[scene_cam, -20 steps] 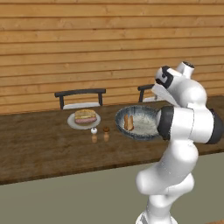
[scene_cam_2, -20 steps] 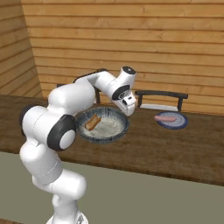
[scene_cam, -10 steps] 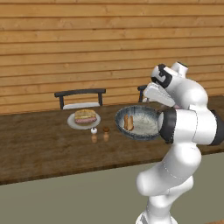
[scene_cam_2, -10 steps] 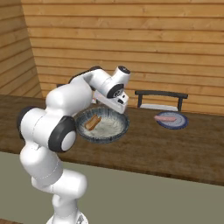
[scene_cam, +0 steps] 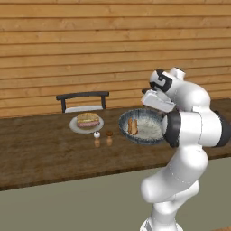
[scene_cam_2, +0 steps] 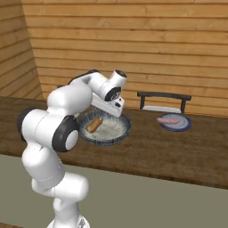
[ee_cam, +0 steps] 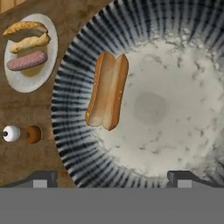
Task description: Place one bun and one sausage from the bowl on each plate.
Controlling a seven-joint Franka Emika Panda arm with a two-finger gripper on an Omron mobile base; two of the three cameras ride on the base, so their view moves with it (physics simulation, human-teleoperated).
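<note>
Since a second ago the arm swung left, so the tool point(ee_cam: 109, 179) now hangs over the bowl point(ee_cam: 72, 83), tips spread apart, holding nothing. One bun point(ee_cam: 107, 91) lies in the bowl's left half. Grey-white plate point(ee_cam: 26, 81) already has bun and sausage; lavender plate point(scene_cam_2: 175, 127) on the bench point(scene_cam_2: 178, 151) has just a sausage, so I'd guess that bun goes there.

One bowl point(ee_cam: 74, 105) holding one bun point(ee_cam: 107, 90), two plates, pale one point(ee_cam: 26, 81) far left with one bun point(ee_cam: 27, 35) and one sausage point(ee_cam: 27, 60), bluish one point(scene_cam_2: 176, 124) right with one sausage point(scene_cam_2: 168, 120), two shakers point(scene_cam: 102, 139), two chairs point(scene_cam: 82, 100)
</note>
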